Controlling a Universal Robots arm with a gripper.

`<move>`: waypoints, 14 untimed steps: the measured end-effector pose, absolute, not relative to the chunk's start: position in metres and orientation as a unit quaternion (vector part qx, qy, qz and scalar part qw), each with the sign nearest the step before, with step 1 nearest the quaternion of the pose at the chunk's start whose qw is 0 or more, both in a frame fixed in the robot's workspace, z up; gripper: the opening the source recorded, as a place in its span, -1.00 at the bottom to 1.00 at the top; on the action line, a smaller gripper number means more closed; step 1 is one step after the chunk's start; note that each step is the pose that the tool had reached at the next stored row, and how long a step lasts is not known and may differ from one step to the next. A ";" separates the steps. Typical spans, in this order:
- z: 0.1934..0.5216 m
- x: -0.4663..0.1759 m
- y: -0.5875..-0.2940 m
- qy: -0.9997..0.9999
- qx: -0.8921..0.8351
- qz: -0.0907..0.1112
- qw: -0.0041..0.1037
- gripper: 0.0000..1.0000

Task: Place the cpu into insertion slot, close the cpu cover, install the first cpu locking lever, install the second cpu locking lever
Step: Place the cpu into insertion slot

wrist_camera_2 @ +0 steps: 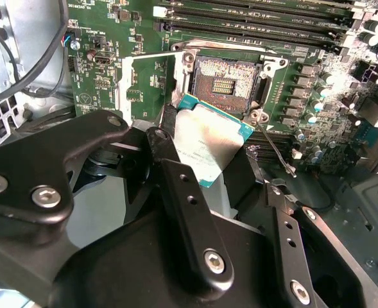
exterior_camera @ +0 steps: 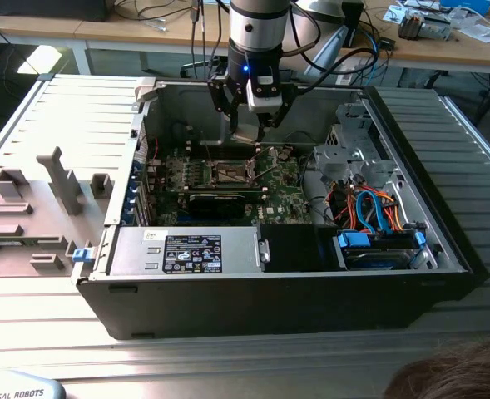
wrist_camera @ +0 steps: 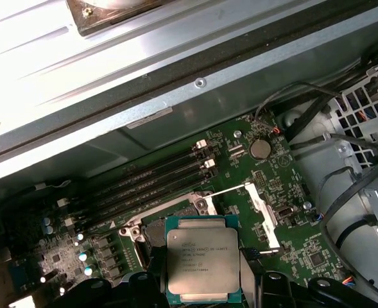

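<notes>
- Wooden desks (exterior_camera: 128, 29) strewn with cables line the back of the room, and a ribbed grey metal table (exterior_camera: 228, 366) carries the work.
- We see the black-fingered gripper (exterior_camera: 257, 125) on the silver arm hanging inside the open black and grey computer case (exterior_camera: 444, 241). Its jaws are closed partway and pinch the cpu at two opposite edges.
- That cpu (wrist_camera_2: 208, 144), a small flat square chip with a silvery-grey metal top and a teal rim, sits tilted in the second wrist view.
- It hangs just beside the insertion slot (wrist_camera_2: 226, 83), a square dark socket with a silvery metal rim. We see it overlap the socket's edge in both wrist views without being seated.
- We take the cpu cover (wrist_camera: 264, 215), a thin silvery metal frame plate, to be swung up at one side of the socket.
- A thin metal lever rod (wrist_camera_2: 275, 151) stands free next to the socket.
- Long narrow black memory slots (wrist_camera: 144, 179) run beside the socket on the green motherboard (exterior_camera: 286, 187).
- Blue and orange cables (exterior_camera: 378, 208) lie towards the exterior view's right, and a grey moulded fixture tray (exterior_camera: 28, 208) lies outside the case on the exterior view's left.
</notes>
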State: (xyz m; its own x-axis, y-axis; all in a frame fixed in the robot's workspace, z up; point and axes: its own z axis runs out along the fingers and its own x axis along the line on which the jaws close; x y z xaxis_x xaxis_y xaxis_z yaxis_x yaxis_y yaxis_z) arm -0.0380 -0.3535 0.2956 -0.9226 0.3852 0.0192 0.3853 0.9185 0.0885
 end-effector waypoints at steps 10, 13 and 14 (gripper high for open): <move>0.295 -0.038 -0.354 -0.979 -0.197 -0.045 0.001 0.08; 0.295 -0.038 -0.354 -0.979 -0.197 -0.045 0.001 0.08; 0.295 -0.038 -0.354 -0.979 -0.198 -0.045 0.001 0.08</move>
State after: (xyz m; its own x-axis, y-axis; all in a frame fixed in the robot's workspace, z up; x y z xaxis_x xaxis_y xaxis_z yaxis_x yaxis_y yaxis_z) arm -0.0380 -0.3538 0.2951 -0.9219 0.3869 0.0192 0.3870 0.9178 0.0885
